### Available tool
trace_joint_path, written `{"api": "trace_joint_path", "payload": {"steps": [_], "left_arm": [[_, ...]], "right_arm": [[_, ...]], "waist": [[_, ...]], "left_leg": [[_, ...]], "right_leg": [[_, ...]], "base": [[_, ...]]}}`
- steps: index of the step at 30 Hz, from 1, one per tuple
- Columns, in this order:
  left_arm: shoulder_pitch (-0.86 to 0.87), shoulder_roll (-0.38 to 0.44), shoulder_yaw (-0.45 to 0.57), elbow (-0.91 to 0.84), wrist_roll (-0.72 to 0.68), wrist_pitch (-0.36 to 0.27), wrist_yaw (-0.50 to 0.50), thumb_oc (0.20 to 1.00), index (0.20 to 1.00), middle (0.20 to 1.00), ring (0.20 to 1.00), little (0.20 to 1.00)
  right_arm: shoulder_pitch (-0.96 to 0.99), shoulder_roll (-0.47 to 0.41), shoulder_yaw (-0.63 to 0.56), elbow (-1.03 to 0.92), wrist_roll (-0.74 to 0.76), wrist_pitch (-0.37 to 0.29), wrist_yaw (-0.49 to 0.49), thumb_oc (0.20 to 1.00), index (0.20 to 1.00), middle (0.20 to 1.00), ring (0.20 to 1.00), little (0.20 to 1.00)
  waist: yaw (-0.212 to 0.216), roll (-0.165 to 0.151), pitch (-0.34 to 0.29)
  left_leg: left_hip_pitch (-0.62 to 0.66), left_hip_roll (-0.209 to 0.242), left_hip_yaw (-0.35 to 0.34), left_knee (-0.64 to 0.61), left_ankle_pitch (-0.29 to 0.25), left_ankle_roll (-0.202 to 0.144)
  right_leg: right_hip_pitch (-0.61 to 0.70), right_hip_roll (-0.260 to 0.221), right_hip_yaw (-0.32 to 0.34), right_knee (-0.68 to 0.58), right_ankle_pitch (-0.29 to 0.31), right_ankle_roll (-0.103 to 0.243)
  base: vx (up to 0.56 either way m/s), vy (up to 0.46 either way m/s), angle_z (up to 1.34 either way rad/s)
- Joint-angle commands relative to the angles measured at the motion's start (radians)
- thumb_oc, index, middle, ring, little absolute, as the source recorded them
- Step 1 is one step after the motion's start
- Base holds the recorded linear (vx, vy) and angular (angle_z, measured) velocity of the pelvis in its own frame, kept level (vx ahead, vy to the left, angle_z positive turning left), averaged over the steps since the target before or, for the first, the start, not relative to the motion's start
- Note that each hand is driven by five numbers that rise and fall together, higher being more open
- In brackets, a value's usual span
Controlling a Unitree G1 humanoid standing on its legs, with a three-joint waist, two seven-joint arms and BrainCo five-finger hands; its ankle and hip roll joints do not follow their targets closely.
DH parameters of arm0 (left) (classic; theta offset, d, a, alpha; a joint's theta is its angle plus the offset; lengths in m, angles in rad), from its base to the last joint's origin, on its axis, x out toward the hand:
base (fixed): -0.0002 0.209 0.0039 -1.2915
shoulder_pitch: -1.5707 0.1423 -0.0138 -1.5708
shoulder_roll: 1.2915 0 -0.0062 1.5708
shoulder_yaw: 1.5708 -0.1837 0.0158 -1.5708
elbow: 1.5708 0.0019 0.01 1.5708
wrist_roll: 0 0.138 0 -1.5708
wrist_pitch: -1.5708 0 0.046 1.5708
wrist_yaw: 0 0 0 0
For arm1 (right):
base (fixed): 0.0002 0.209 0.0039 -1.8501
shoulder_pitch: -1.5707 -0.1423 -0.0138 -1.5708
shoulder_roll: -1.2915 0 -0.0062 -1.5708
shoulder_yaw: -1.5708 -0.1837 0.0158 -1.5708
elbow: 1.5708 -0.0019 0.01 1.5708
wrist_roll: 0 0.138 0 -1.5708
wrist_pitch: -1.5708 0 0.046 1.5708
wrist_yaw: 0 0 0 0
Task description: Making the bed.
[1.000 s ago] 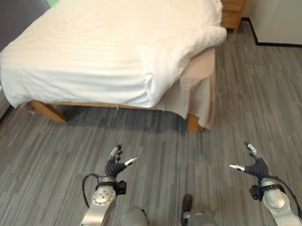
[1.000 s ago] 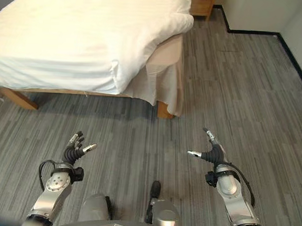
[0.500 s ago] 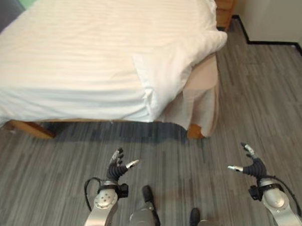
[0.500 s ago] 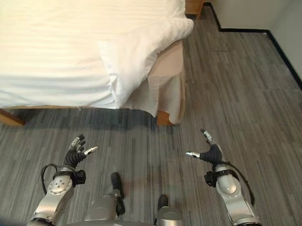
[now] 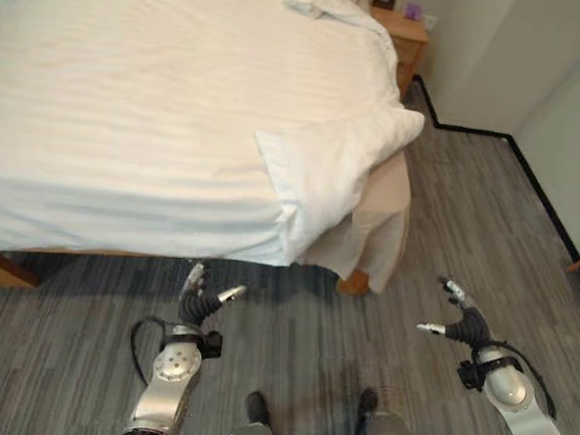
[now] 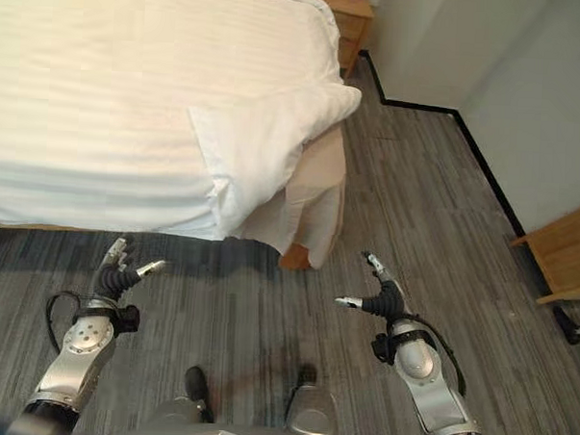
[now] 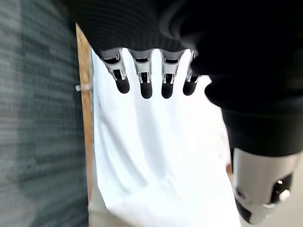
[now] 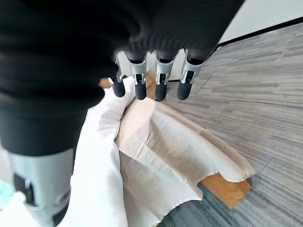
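Note:
A bed [image 5: 131,105] under a white striped duvet [image 6: 103,94] takes up the upper left of the eye views. At the near right corner the duvet is folded back in a loose flap [image 5: 321,166], and a beige sheet [image 5: 376,221] hangs down over the wooden leg [image 5: 355,281]. My left hand [image 5: 202,300] is open over the floor just short of the bed's near edge. My right hand [image 5: 456,321] is open over the floor to the right of that corner. The duvet [image 7: 156,156] lies past the left hand's fingers [image 7: 144,78], and the hanging sheet [image 8: 165,151] past the right hand's.
A wooden nightstand [image 5: 406,35] stands by the bed's far right corner against the wall. Another piece of wooden furniture [image 6: 563,254] stands at the right edge. Grey plank floor [image 6: 416,194] runs along the bed's right side to a wall with a black skirting.
The camera has moved closer to the bed and turned right, so the bed sits nearer and the right wall shows. Both hands stay open and empty.

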Motion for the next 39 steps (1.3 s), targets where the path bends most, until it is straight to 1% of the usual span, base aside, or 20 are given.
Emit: {"api": "trace_joint_path", "payload": {"steps": [1, 3, 5, 6, 9, 10, 11, 12, 14, 15, 16, 18, 19, 20, 21, 23, 25, 28, 31, 39], "left_arm": [[-0.037, 0.038, -0.001, -0.035, 0.031, -0.033, 0.001, 1.0, 1.0, 1.0, 1.0, 1.0], [-0.056, 0.025, -0.013, 0.003, 0.041, -0.037, 0.008, 1.0, 1.0, 1.0, 1.0, 1.0], [-0.054, 0.026, -0.019, 0.003, 0.065, -0.036, 0.009, 1.0, 1.0, 1.0, 1.0, 1.0], [-0.057, 0.028, -0.014, 0.002, 0.078, -0.03, 0.022, 1.0, 1.0, 1.0, 1.0, 1.0], [-0.047, 0.013, -0.014, 0.008, 0.115, -0.017, 0.023, 1.0, 1.0, 1.0, 1.0, 1.0], [-0.055, 0.004, 0.014, 0.02, 0.138, -0.013, 0.04, 1.0, 1.0, 1.0, 1.0, 1.0], [-0.062, 0.001, 0.03, 0.017, 0.136, -0.014, 0.054, 1.0, 1.0, 1.0, 1.0, 1.0], [-0.063, -0.001, 0.03, 0.017, 0.136, -0.014, 0.054, 1.0, 1.0, 1.0, 1.0, 1.0], [-0.107, 0.017, 0.052, 0.014, 0.155, -0.016, 0.095, 1.0, 1.0, 1.0, 1.0, 1.0], [-0.107, 0.017, 0.051, 0.014, 0.156, -0.016, 0.095, 1.0, 1.0, 1.0, 1.0, 1.0], [-0.168, 0.026, 0.063, 0.039, 0.158, -0.016, 0.131, 1.0, 1.0, 1.0, 1.0, 1.0], [-0.208, 0.042, 0.074, 0.061, 0.169, -0.013, 0.163, 1.0, 1.0, 1.0, 1.0, 1.0], [-0.283, 0.096, 0.084, 0.085, 0.224, 0.01, 0.206, 1.0, 1.0, 1.0, 1.0, 1.0], [-0.363, 0.143, 0.073, 0.133, 0.285, 0.037, 0.241, 1.0, 1.0, 1.0, 1.0, 1.0], [-0.366, 0.144, 0.073, 0.136, 0.285, 0.036, 0.242, 1.0, 1.0, 1.0, 1.0, 1.0], [-0.453, 0.199, 0.057, 0.204, 0.352, 0.067, 0.262, 1.0, 1.0, 1.0, 1.0, 1.0], [-0.537, 0.264, 0.036, 0.297, 0.419, 0.104, 0.28, 1.0, 1.0, 1.0, 1.0, 1.0], [-0.59, 0.344, 0.028, 0.409, 0.511, 0.151, 0.276, 1.0, 1.0, 1.0, 1.0, 1.0], [-0.655, 0.418, -0.025, 0.589, 0.612, 0.196, 0.248, 1.0, 1.0, 1.0, 1.0, 1.0], [-0.798, 0.473, -0.183, 0.787, 0.701, 0.217, 0.189, 1.0, 1.0, 1.0, 1.0, 1.0]], "right_arm": [[-0.019, -0.02, -0.072, -0.035, -0.011, -0.033, -0.017, 1.0, 1.0, 1.0, 1.0, 1.0], [-0.005, -0.007, -0.074, -0.032, -0.026, -0.033, -0.025, 1.0, 1.0, 1.0, 1.0, 1.0], [0.008, -0.007, -0.083, -0.033, -0.046, -0.032, -0.032, 1.0, 1.0, 1.0, 1.0, 1.0], [0.009, -0.013, -0.094, -0.041, -0.047, -0.034, -0.036, 1.0, 1.0, 1.0, 1.0, 1.0], [0.026, -0.014, -0.128, -0.036, -0.014, -0.038, -0.031, 1.0, 1.0, 1.0, 1.0, 1.0], [0.053, -0.036, -0.172, -0.055, 0.036, -0.048, -0.017, 1.0, 1.0, 1.0, 1.0, 1.0], [0.05, -0.046, -0.182, -0.071, 0.047, -0.053, -0.016, 1.0, 1.0, 1.0, 1.0, 1.0], [0.05, -0.048, -0.183, -0.072, 0.047, -0.052, -0.015, 1.0, 1.0, 1.0, 1.0, 1.0], [0.051, -0.066, -0.217, -0.11, 0.107, -0.072, 0.0, 1.0, 1.0, 1.0, 1.0, 1.0], [0.051, -0.067, -0.217, -0.11, 0.107, -0.072, 0.0, 1.0, 1.0, 1.0, 1.0, 1.0], [0.045, -0.095, -0.238, -0.14, 0.138, -0.083, 0.009, 1.0, 1.0, 1.0, 1.0, 1.0], [0.035, -0.104, -0.24, -0.148, 0.155, -0.086, 0.014, 1.0, 1.0, 1.0, 1.0, 1.0], [0.024, -0.114, -0.251, -0.151, 0.19, -0.092, 0.024, 1.0, 1.0, 1.0, 1.0, 1.0], [-0.013, -0.127, -0.221, -0.092, 0.231, -0.094, 0.034, 1.0, 1.0, 1.0, 1.0, 1.0], [-0.017, -0.127, -0.22, -0.088, 0.231, -0.096, 0.034, 1.0, 1.0, 1.0, 1.0, 1.0], [-0.03, -0.162, -0.198, -0.062, 0.224, -0.096, 0.042, 1.0, 1.0, 1.0, 1.0, 1.0], [-0.032, -0.182, -0.192, -0.055, 0.236, -0.1, 0.055, 1.0, 1.0, 1.0, 1.0, 1.0], [-0.014, -0.185, -0.202, -0.058, 0.257, -0.116, 0.076, 1.0, 1.0, 1.0, 1.0, 1.0], [0.057, -0.156, -0.235, -0.075, 0.253, -0.125, 0.091, 1.0, 1.0, 1.0, 1.0, 1.0], [0.088, -0.135, -0.253, -0.1, 0.282, -0.146, 0.096, 1.0, 1.0, 1.0, 1.0, 1.0]], "waist": [[-0.035, 0.001, 0.014], [-0.048, 0.001, 0.01], [-0.051, -0.005, 0.003], [-0.038, 0.006, 0.004], [-0.062, 0.026, -0.023], [-0.08, 0.07, -0.057], [-0.081, 0.083, -0.057], [-0.081, 0.085, -0.054], [-0.087, 0.105, -0.037], [-0.087, 0.106, -0.037], [-0.081, 0.109, -0.007], [-0.08, 0.097, 0.009], [-0.091, 0.099, 0.012], [-0.095, 0.105, 0.01], [-0.093, 0.103, 0.012], [-0.097, 0.127, 0.003], [-0.099, 0.136, -0.002], [-0.126, 0.149, -0.015], [-0.158, 0.143, -0.044], [-0.183, 0.119, -0.037]], "left_leg": [[0.034, 0.066, 0.006, 0.021, -0.032, -0.141], [0.065, 0.059, 0.007, 0.021, -0.051, -0.148], [0.103, 0.036, 0.014, 0.021, -0.067, -0.141], [0.139, 0.041, 0.034, 0.021, -0.092, -0.144], [0.169, 0.039, 0.043, 0.021, -0.112, -0.137], [0.211, 0.046, 0.044, 0.021, -0.102, -0.152], [0.223, 0.049, 0.051, 0.056, -0.087, -0.16], [0.225, 0.052, 0.052, 0.058, -0.087, -0.162], [0.139, 0.105, 0.046, 0.288, -0.034, -0.21], [0.137, 0.107, 0.045, 0.291, -0.036, -0.21], [0.072, 0.146, 0.0, 0.438, 0.026, -0.235], [0.035, 0.141, -0.016, 0.488, 0.06, -0.226], [-0.004, 0.148, -0.024, 0.459, 0.018, -0.225], [-0.021, 0.114, -0.008, 0.324, -0.023, -0.186], [-0.016, 0.11, -0.004, 0.316, -0.02, -0.184], [-0.023, 0.116, -0.02, 0.122, 0.042, -0.191], [-0.034, 0.137, -0.052, 0.036, 0.109, -0.206], [-0.006, 0.163, -0.014, 0.021, 0.115, -0.22], [0.055, 0.151, 0.04, 0.021, 0.088, -0.221], [0.037, 0.14, 0.074, 0.021, 0.08, -0.216]], "right_leg": [[-0.072, 0.052, 0.021, -0.006, 0.032, -0.003], [-0.099, 0.039, 0.009, -0.006, 0.054, 0.006], [-0.06, 0.038, -0.067, 0.001, 0.082, -0.005], [-0.046, 0.027, -0.161, 0.061, 0.066, -0.001], [-0.031, 0.061, -0.164, 0.056, 0.044, -0.033], [0.023, 0.092, -0.155, 0.002, 0.036, -0.045], [0.036, 0.097, -0.161, -0.001, 0.023, -0.05], [0.038, 0.099, -0.16, -0.001, 0.022, -0.051], [0.082, 0.131, -0.146, -0.006, -0.029, -0.088], [0.081, 0.132, -0.147, -0.006, -0.03, -0.089], [0.123, 0.138, -0.143, -0.006, -0.061, -0.117], [0.128, 0.128, -0.145, -0.006, -0.056, -0.134], [0.151, 0.13, -0.124, -0.006, -0.092, -0.126], [0.141, 0.114, -0.109, -0.006, -0.071, -0.109], [0.141, 0.111, -0.106, -0.006, -0.07, -0.108], [0.145, 0.111, -0.081, -0.006, -0.065, -0.088], [0.164, 0.105, -0.061, -0.006, -0.075, -0.08], [0.187, 0.11, -0.044, -0.006, -0.094, -0.076], [0.209, 0.105, -0.016, -0.006, -0.084, -0.077], [0.164, 0.095, 0.001, -0.006, -0.06, -0.061]], "base": [[0.37, -0.03, 0.57], [0.26, -0.022, 0.67], [0.23, -0.041, 0.3], [0.16, -0.025, 0.03], [0.3, -0.096, -0.45], [0.46, -0.163, -0.38], [0.37, -0.132, -0.15], [0.13, -0.13, -0.5], [0.12, -0.176, -0.43], [0.14, -0.206, -0.08], [0.06, -0.143, -0.2], [0.1, -0.104, -0.43], [0.2, 0.063, -0.48], [0.21, 0.071, -0.35], [0.11, 0.189, -0.18], [0.19, 0.188, -0.26], [0.26, 0.177, -0.25], [0.17, 0.105, -0.55], [0.23, 0.127, -0.6], [0.05, 0.077, -0.13]]}}
